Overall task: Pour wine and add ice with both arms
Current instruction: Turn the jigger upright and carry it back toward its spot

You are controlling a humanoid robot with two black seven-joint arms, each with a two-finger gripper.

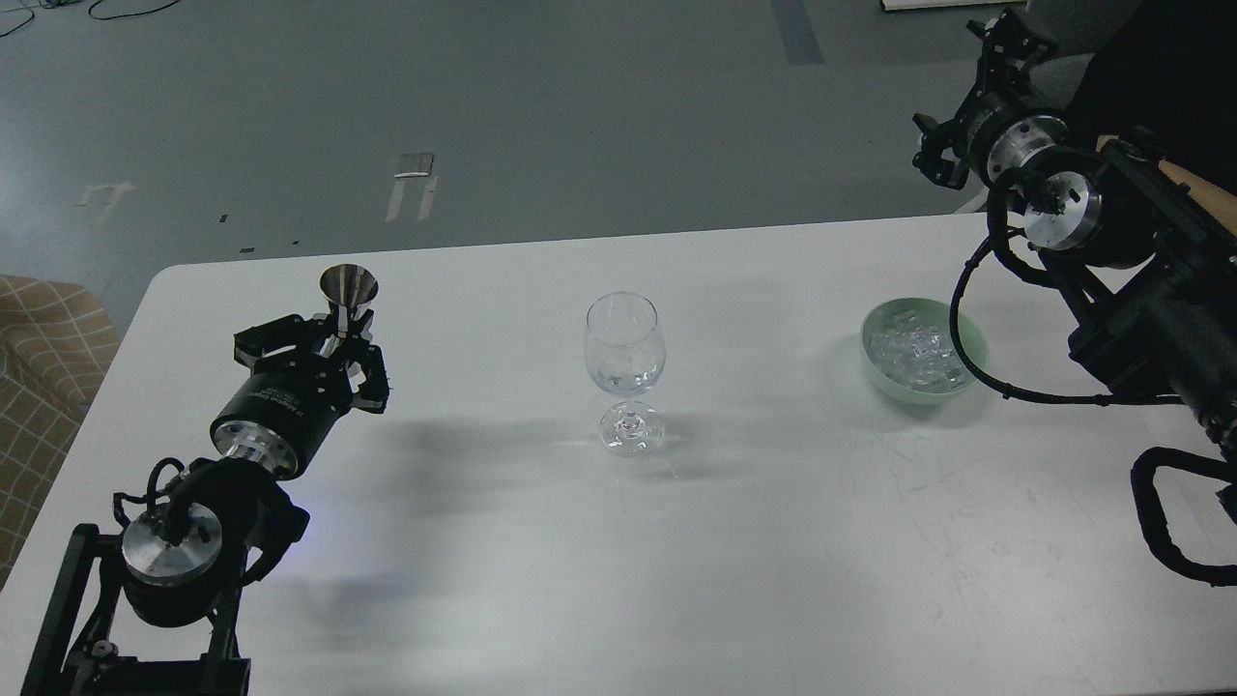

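A clear stemmed glass (625, 353) stands upright mid-table with a little clear wine (624, 379) low in its bowl, barely visible. My left gripper (340, 333) is far to the glass's left, low over the table, shut on the waist of a steel jigger (349, 286) held upright with its cup mouth up. Clear ice chunks (910, 350) fill a pale green bowl (974, 338) to the glass's right. My right gripper (1005, 39) is high beyond the table's far right corner, behind the bowl; its fingers are spread wide open.
The white table (734, 541) has a rounded far-left corner and grey floor beyond its far edge. A checked seat (43, 338) stands off the left edge. My right arm's cables (976, 358) loop close to the bowl's right rim.
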